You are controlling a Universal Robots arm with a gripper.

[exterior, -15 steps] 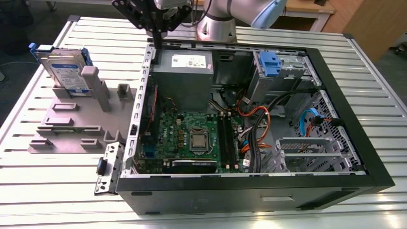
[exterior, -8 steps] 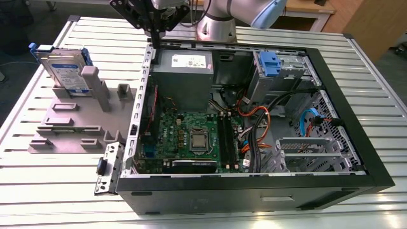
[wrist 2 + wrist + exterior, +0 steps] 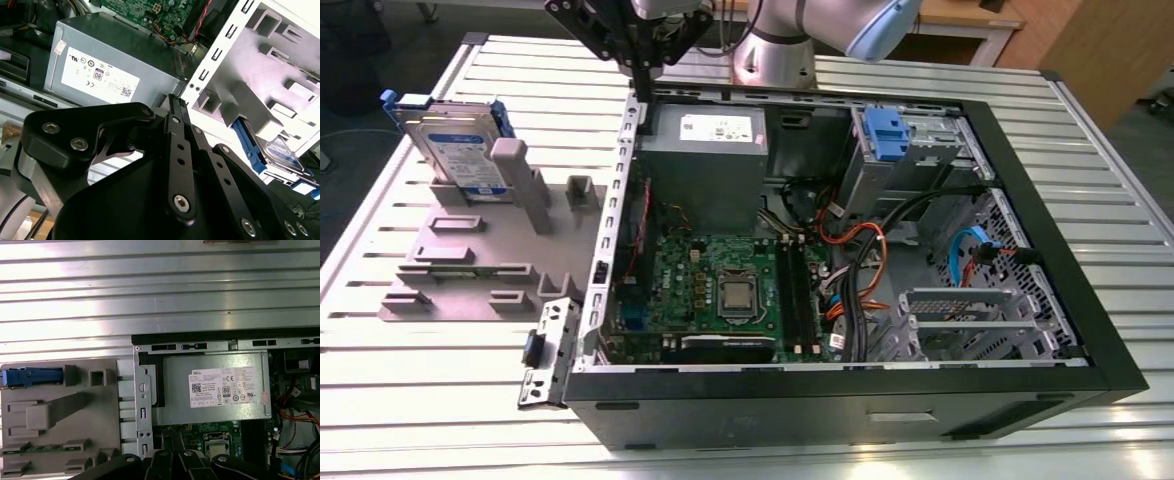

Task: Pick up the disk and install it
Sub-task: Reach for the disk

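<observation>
Clock directions are read in the exterior view, with 12 o'clock at the far edge. The disk [image 3: 454, 150] is seen standing on its short edge, label face outward, in a slot at the far corner of the grey fixture [image 3: 467, 250], which is laid flat on the slatted table [image 3: 427, 400]. Its blue carrier is visible along the top and side edges. The fixture is placed just beside the open computer case [image 3: 854, 380], at its 9 o'clock side, and the disk is found at roughly 10 o'clock from the case centre. The gripper [image 3: 640, 65] is held above the case's 11 o'clock corner, close to the power supply [image 3: 707, 150], with the disk at about 8 o'clock from it and well apart. The fingers are seen drawn together to a single tip, with nothing pinched between them. In the second wrist view the gripper [image 3: 175, 100] is seen over the case wall, between the power supply [image 3: 100, 75] and the disk [image 3: 280, 150]. In the first wrist view the carrier edge of the disk [image 3: 30, 377] is seen in the fixture. Inside the case, the motherboard [image 3: 707, 280] is exposed, and a blue bracket [image 3: 883, 135] is seated at 1 o'clock.
</observation>
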